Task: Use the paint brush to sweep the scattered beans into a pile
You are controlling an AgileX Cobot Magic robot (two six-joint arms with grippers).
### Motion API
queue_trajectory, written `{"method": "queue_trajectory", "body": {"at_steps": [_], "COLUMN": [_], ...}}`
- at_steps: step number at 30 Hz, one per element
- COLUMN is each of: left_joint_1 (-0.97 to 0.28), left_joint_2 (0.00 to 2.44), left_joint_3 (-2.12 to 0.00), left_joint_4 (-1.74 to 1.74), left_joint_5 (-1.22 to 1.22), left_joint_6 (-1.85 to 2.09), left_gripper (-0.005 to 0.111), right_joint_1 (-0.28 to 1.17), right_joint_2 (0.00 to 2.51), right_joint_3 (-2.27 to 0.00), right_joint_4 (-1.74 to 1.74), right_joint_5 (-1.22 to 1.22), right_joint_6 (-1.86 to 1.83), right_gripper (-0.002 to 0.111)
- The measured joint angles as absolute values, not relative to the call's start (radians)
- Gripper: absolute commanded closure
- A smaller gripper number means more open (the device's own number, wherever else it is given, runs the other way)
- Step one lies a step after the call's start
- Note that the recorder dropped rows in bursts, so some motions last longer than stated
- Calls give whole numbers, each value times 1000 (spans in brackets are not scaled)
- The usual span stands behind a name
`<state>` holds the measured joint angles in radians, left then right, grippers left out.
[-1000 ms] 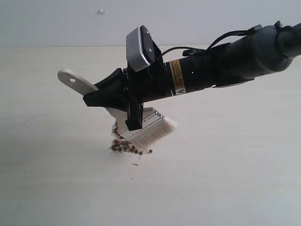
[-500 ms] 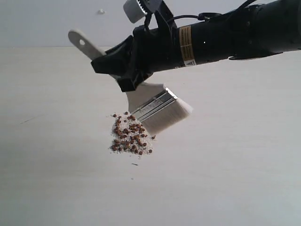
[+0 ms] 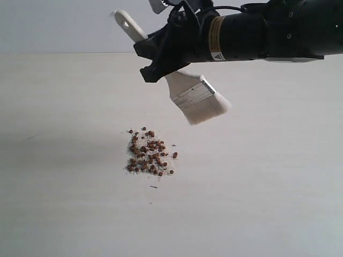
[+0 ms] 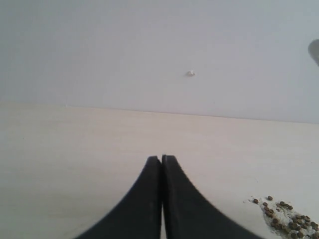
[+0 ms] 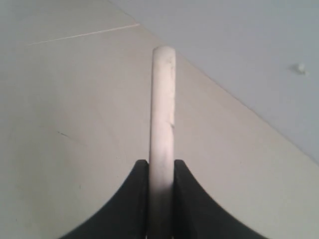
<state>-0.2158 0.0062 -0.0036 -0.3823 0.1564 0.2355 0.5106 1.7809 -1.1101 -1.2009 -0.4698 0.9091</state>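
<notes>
The reddish-brown beans lie gathered in one pile (image 3: 148, 153) with whitish crumbs on the pale table; a part of the pile (image 4: 289, 217) shows in the left wrist view. My right gripper (image 3: 153, 67) is shut on the paint brush (image 3: 195, 99), which hangs in the air above and to the right of the pile, bristles down and clear of the beans. In the right wrist view the brush's wooden handle (image 5: 162, 114) sticks out between the black fingers (image 5: 185, 189) of the right gripper (image 5: 162, 167). My left gripper (image 4: 161, 162) is shut and empty, over bare table left of the pile.
The pale table (image 3: 268, 187) stretches wide around the pile. A grey wall (image 3: 53, 27) with a small white knob (image 4: 190, 73) stands behind. One tiny dark speck (image 3: 154, 187) lies just in front of the pile.
The right gripper has lifted the brush off the beans and carried it up and to the right. The pile, partly covered before, now lies fully in view.
</notes>
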Motion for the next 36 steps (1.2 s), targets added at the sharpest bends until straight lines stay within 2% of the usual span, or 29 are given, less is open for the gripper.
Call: {"method": "queue_trajectory", "body": {"at_steps": [8,15,21,31,36], "left_joint_1": [-216,-216,-216,-216,-216], "left_joint_2": [6,6,6,6,6], "left_joint_3": [-4,-4,-4,-4,-4], "left_joint_4": [-382,-382,-382,-382,-382], "left_joint_5": [156,156,156,156,156], "left_joint_6": [236,236,236,236,236], "left_gripper": [107,107,107,107,107], "right_joint_1": [511,493,446,441,441], "right_joint_2": [1781,1871,1991,2195,2244], "right_joint_3": [-1110,-1110,-1162,-1418,-1429], "right_joint_4": [-1209,-1179,-1135,-1153,-1157], "right_joint_5": [-739,-1173,-1199,-1207,-1209], "right_joint_6": [686,527,508,508,508], "right_gripper": [108,108,108,108,108]}}
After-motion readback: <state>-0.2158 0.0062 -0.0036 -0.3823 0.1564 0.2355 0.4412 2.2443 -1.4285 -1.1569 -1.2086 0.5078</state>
